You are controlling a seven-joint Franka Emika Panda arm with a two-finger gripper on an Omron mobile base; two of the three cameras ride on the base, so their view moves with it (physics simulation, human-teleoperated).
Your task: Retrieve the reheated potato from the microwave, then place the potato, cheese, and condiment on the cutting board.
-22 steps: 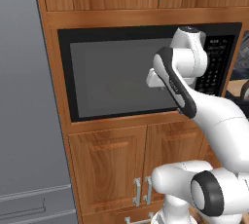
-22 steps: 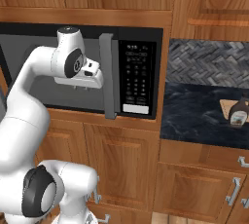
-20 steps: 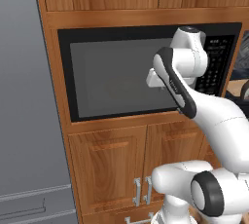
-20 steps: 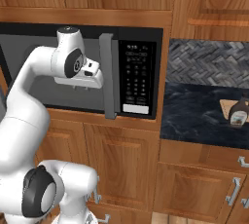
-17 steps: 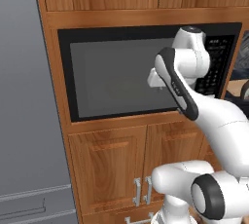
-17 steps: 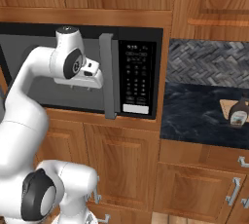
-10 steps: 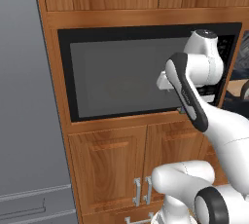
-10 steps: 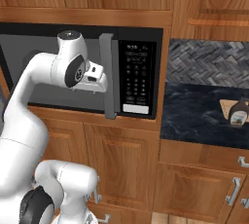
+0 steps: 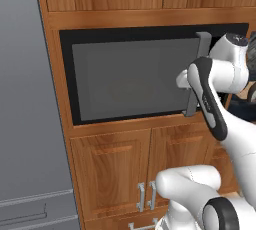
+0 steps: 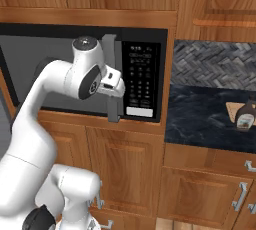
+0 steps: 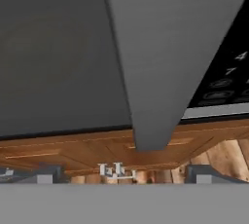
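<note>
The microwave (image 9: 130, 81) is a black built-in oven with a wide grey glass door; its keypad (image 10: 140, 81) sits right of the vertical grey door handle (image 10: 113, 105). My gripper (image 10: 114, 91) hangs at that handle, open. In the hand view the handle (image 11: 146, 72) runs down between my two spread fingertips (image 11: 46, 177), which do not touch it. The door looks shut, so the potato is hidden behind it. The condiment (image 10: 245, 116), a dark brown bottle, stands in front of the cutting board (image 10: 233, 108) at the far right. The cheese is out of view.
Wooden cabinet doors with metal pulls (image 9: 145, 196) sit below the microwave, more cabinets above. A tall grey panel (image 9: 25, 99) fills the left. A dark stone counter (image 10: 205, 119) with a patterned tile wall behind it lies to the right.
My open jaws have come to the door handle, and the hand has shifted a little to the right along the microwave front. The door and handle have not moved.
</note>
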